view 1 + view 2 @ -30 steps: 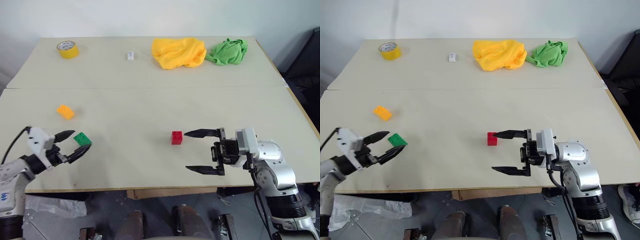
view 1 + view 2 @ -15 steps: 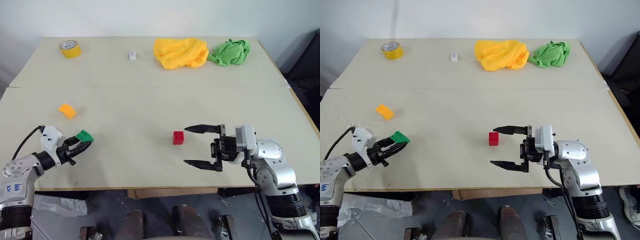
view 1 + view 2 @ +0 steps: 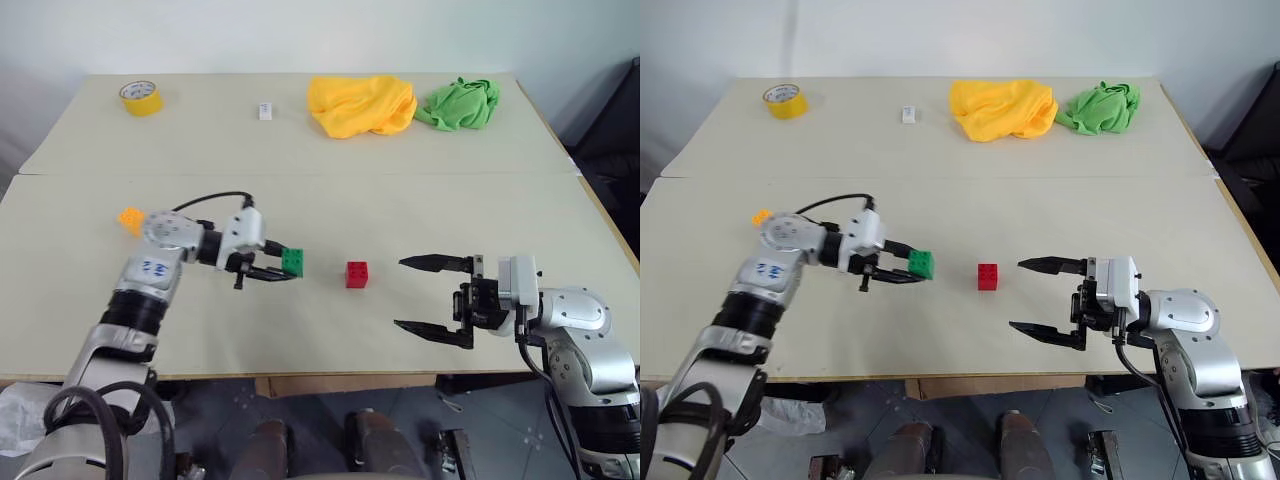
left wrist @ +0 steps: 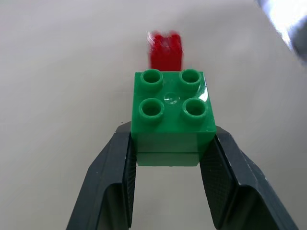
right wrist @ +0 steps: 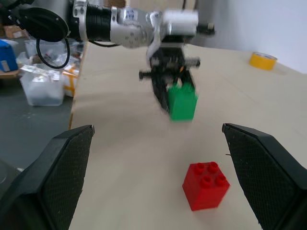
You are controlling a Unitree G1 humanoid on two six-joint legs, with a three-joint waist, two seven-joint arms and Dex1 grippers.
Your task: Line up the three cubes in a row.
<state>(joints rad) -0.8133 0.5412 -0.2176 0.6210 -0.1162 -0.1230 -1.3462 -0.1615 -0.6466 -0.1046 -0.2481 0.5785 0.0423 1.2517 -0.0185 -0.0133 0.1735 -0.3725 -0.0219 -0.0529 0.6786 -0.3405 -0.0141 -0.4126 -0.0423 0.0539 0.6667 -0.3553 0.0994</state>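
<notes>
Since a second ago my left gripper (image 3: pixel 290 268) has clamped onto the green cube (image 3: pixel 293 262) and swung it across the table (image 3: pixel 330 210) toward the middle; my right gripper (image 3: pixel 432 296) has backed off a little from the red cube (image 3: pixel 356 274) and hangs with its fingers spread wide, holding nothing.

What the next move turns on: the red cube sits just beyond the green one, straight ahead along the left fingers, with a gap of bare table between them. I judge the left arm needs only a short carry further and a set-down beside it.

The green cube is square with four studs on top, held level and gripped by its sides. The orange-yellow cube (image 3: pixel 130 220) lies back near the left arm's elbow, well apart from the other two.
</notes>
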